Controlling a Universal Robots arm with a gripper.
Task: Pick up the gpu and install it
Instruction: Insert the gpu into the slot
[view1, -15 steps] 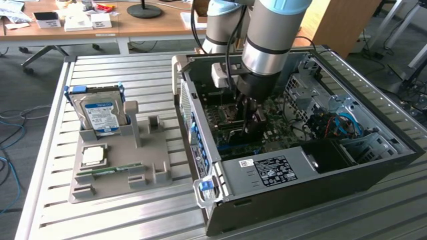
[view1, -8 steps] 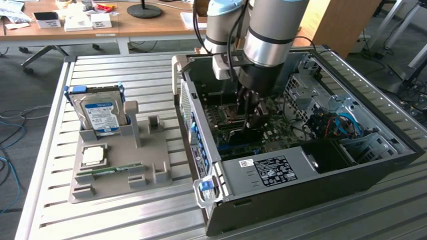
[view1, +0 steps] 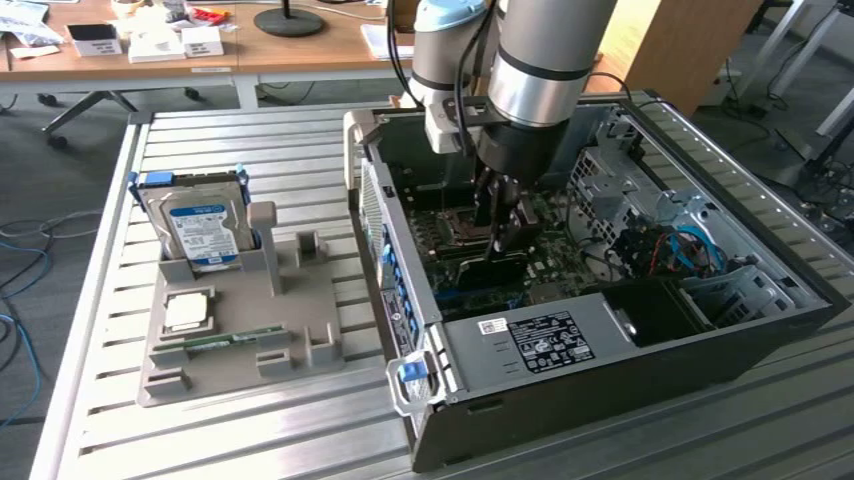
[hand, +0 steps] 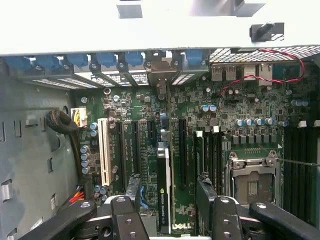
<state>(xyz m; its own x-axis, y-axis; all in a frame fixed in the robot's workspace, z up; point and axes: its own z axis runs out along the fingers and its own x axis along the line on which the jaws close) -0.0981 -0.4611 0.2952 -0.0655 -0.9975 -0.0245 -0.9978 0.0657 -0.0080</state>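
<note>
Two spread fingers (hand: 135, 187) of the gripper (hand: 167, 192) flank the gpu (hand: 164, 187), seemingly seated on the motherboard (hand: 225, 112).

- My gripper (hand: 167, 192) is showing black fingers.
- The gpu (hand: 164, 190) is showing a black edge with a green logo.
- The motherboard (hand: 200, 120) is showing dark green, with one white slot (hand: 104, 152).
- The hard drive (view1: 203, 228) is wearing a blue-and-white label.
- The grey holder (view1: 240, 330) is sitting on the silver slatted bench (view1: 227, 150).
</note>
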